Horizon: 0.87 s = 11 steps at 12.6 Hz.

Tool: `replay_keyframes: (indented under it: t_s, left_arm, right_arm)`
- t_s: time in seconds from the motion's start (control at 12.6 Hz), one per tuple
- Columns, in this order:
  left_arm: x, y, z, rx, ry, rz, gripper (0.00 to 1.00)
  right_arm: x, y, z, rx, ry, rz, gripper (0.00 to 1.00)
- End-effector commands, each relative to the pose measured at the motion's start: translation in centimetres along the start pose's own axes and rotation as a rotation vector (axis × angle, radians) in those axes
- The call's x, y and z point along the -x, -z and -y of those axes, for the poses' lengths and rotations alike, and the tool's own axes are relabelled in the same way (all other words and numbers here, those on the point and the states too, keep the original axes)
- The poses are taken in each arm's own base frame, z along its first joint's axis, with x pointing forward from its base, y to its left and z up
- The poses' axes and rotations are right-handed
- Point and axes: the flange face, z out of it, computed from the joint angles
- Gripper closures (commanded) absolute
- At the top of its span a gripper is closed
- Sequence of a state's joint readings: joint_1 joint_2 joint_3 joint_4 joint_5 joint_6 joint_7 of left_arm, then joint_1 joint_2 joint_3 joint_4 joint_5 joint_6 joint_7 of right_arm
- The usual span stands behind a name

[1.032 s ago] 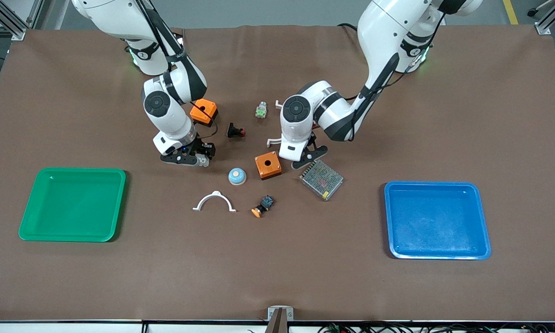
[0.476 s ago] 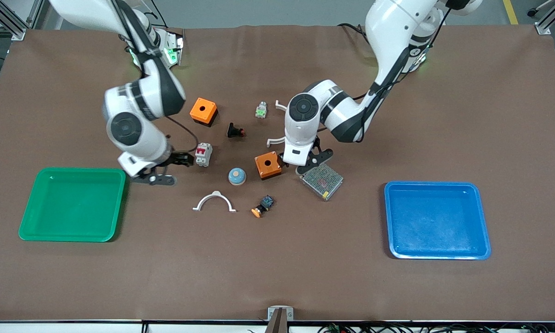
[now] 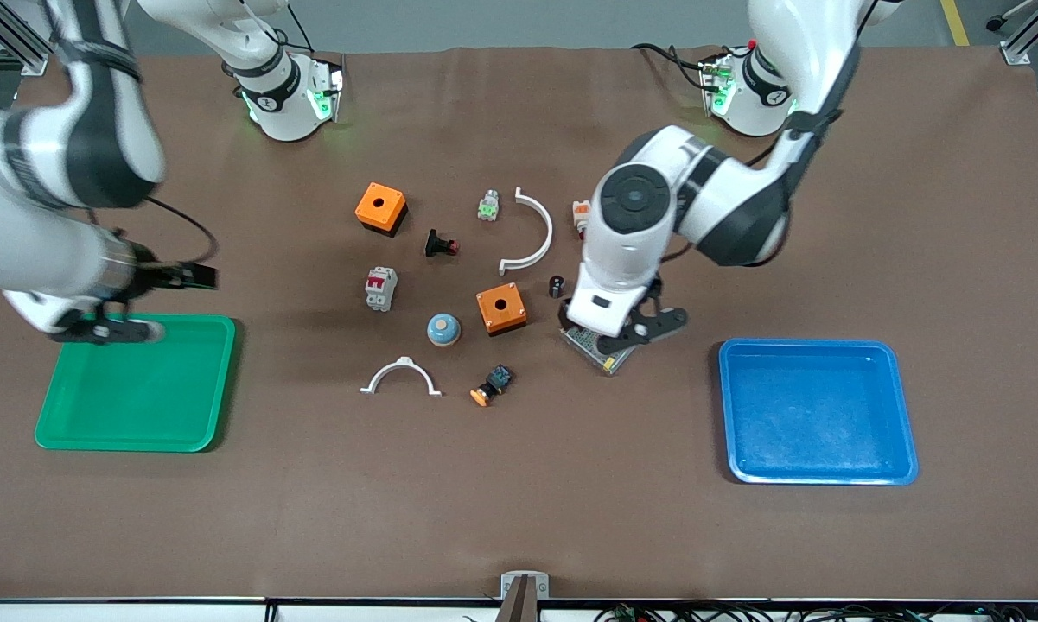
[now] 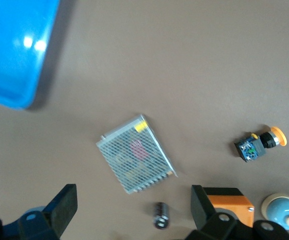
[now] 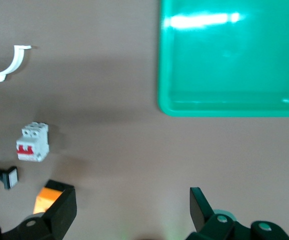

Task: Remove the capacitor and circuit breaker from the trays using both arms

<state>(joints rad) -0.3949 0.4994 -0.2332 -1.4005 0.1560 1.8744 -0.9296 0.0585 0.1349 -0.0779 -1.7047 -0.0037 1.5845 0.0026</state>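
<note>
Left gripper (image 4: 132,212) hangs over the table with fingers spread, nothing between them. Below it the capacitor (image 4: 160,215) lies just beside a metal mesh box (image 4: 135,161) and an orange box (image 4: 229,200). A blue tray (image 4: 14,55) corner, an orange-capped button (image 4: 260,144) and a blue dome (image 4: 283,211) also show.

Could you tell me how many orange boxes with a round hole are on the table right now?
2. One orange box lies toward the robots' bases, near the black button; the other orange box lies nearer the front camera, beside the capacitor. None seems hidden.
</note>
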Motion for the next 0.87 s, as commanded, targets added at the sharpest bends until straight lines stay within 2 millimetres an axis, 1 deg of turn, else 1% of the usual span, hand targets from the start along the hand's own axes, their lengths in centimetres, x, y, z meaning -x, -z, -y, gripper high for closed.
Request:
replay_keyframes:
  t_s: [0.0, 0.08, 0.24, 0.32, 0.4, 0.48, 0.56, 0.71, 0.79]
  left_arm:
    - [-3.0, 4.8, 5.3, -0.032, -0.058, -0.023, 0.00]
    - [-3.6, 6.1, 7.1, -0.052, -0.098, -0.017, 0.00]
    - [-5.4, 10.1, 12.0, -0.061, -0.162, -0.035, 0.00]
    - [-6.0, 11.5, 14.2, -0.066, -0.182, -0.032, 0.00]
    - [-6.3, 12.4, 15.9, -0.068, -0.197, -0.012, 0.00]
    - [-6.6, 13.3, 17.9, -0.084, -0.211, 0.005, 0.00]
    - [-6.9, 14.4, 19.8, -0.090, -0.234, 0.009, 0.00]
    - [-6.8, 17.3, 22.6, -0.077, -0.234, -0.006, 0.00]
    - [-6.8, 17.7, 23.8, -0.068, -0.233, 0.009, 0.00]
  right_arm:
    - [3.0, 4.9, -3.6, -0.010, -0.026, -0.018, 0.00]
    - [3.5, 6.4, -4.2, -0.010, -0.037, -0.016, 0.00]
    - [4.5, 8.4, -6.3, -0.020, -0.087, -0.018, 0.00]
    - [4.6, 8.8, -7.1, -0.036, -0.101, -0.024, 0.00]
    - [4.7, 9.6, -7.6, -0.041, -0.104, -0.038, 0.00]
    - [5.0, 11.3, -7.6, -0.038, -0.106, -0.063, 0.00]
    - [4.9, 11.7, -7.8, -0.035, -0.110, -0.069, 0.00]
    - [4.6, 11.7, -7.4, -0.020, -0.100, -0.073, 0.00]
    - [4.6, 11.7, -7.1, -0.022, -0.102, -0.073, 0.00]
